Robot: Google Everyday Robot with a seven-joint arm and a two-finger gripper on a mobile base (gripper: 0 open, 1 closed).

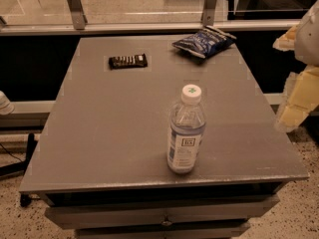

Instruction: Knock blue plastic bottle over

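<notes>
Camera view: bottle [185, 131] stands upright on the table [99, 133], white cap on, close to the front edge and somewhat right of centre. Gripper [295, 106] is at the right margin of the view, to the right of the bottle and well apart from it, out past the table's right side. Only part of it shows, but it is open. Snack bag [204, 41] lies far behind the bottle. A dark bar [128, 60] lies behind the bottle and to its left. Both are well apart from it and neither sits in a sideways path coming from the right. Judgement: bottle not yet knocked, so the step in hand is the approach. To do it well, come in from the bottle's right and make contact high, at the shoulder or just under the cap. A push low on the body would likely slide it rather than tip it. Drive leftward, toward the open surface left of the bottle, not toward the front edge just before it, where it could roll off. Carry through the contact steadily, since a glancing touch on the round wall may spin the bottle aside and leave it standing. Check that the bottle lies on its side before backing away.
</notes>
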